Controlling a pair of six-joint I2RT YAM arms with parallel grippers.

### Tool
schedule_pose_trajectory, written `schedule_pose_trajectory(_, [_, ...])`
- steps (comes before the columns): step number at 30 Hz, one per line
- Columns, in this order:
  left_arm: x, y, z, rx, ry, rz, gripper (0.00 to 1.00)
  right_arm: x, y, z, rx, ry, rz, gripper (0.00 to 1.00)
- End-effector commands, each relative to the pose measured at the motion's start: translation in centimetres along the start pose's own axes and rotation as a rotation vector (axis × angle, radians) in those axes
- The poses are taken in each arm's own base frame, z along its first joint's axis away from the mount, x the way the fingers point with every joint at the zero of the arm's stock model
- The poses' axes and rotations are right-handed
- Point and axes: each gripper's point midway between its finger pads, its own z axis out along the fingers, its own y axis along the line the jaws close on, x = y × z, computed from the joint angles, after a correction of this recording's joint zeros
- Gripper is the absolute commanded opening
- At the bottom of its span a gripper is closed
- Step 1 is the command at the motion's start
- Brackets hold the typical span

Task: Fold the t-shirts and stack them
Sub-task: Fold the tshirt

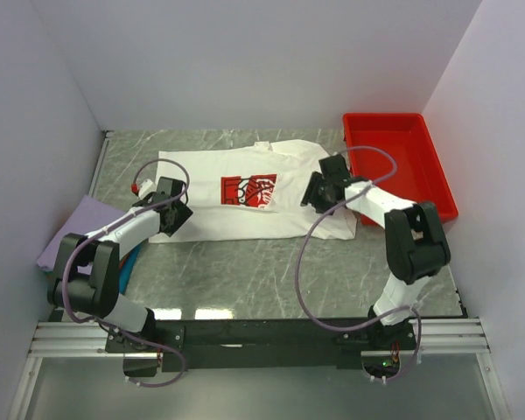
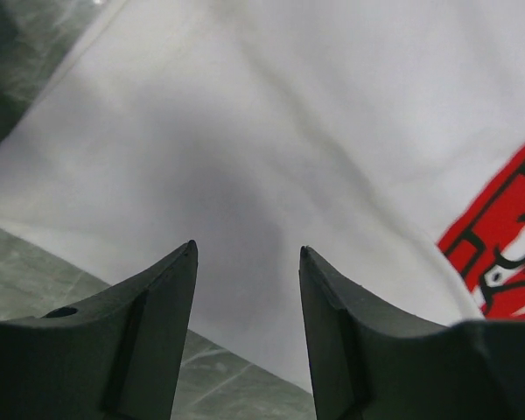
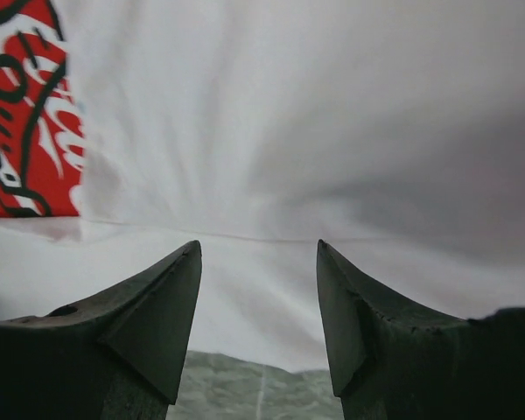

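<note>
A white t-shirt [image 1: 245, 188] with a red chest print [image 1: 248, 190] lies spread flat across the middle of the table. My left gripper [image 1: 175, 217] hovers over its near-left corner, open, with only white cloth [image 2: 271, 157] and the shirt's edge showing between the fingers [image 2: 248, 251]. My right gripper [image 1: 320, 196] sits over the shirt's right side, open too [image 3: 258, 245], above a fold line in the cloth [image 3: 332, 131]. Neither holds anything. A folded lavender t-shirt [image 1: 74, 232] rests at the far left, beside the left arm.
A red plastic tray [image 1: 437, 171] stands at the back right, close to the right arm. A sliver of blue cloth [image 1: 134, 260] shows under the left arm. Grey marble table [image 1: 271, 271] lies bare in front of the shirt. White walls enclose three sides.
</note>
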Motion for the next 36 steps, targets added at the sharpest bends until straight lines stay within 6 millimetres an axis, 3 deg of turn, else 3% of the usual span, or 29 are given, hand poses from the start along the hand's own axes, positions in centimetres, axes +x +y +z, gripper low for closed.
schedule_pose_trajectory(1, [-0.6, 2.0, -0.7, -0.062, -0.06, -0.04, 0.56, -1.2, -2.8, -2.3, 0.029, -0.102, 0.072, 0.62])
schedule_pose_trajectory(6, [-0.9, 3.4, -1.7, -0.052, -0.098, -0.059, 0.57, 0.4, -6.8, -4.1, 0.106, -0.153, 0.11, 0.62])
schedule_pose_trajectory(9, [-0.9, 4.1, -1.8, -0.044, -0.093, -0.071, 0.58, 0.3, -9.0, -4.6, 0.135, -0.163, 0.157, 0.6])
schedule_pose_trajectory(12, [-0.7, 4.0, -2.2, 0.017, -0.095, -0.084, 0.74, 0.5, -10.5, -4.6, 0.139, -0.164, 0.192, 0.58])
schedule_pose_trajectory(13, [-0.3, 3.8, -2.2, 0.047, -0.085, -0.086, 0.84, 0.6, -10.7, -4.7, 0.144, -0.166, 0.193, 0.58])
schedule_pose_trajectory(14, [-0.4, 3.8, -2.3, 0.058, -0.087, -0.086, 0.86, 0.5, -10.8, -4.7, 0.146, -0.17, 0.196, 0.58])
schedule_pose_trajectory(25, [0.2, 6.6, -2.7, -0.018, -0.098, -0.104, 0.77, 0.2, -15.7, -6.2, 0.265, -0.23, 0.298, 0.57])
schedule_pose_trajectory(30, [0.3, 8.3, -2.8, -0.061, -0.105, -0.131, 0.77, 0.4, -15.8, -6.8, 0.253, -0.239, 0.302, 0.57])
schedule_pose_trajectory(36, [-0.2, 9.7, -2.7, -0.109, -0.125, -0.173, 0.77, 2.2, -15.3, -6.9, 0.201, -0.209, 0.304, 0.56])
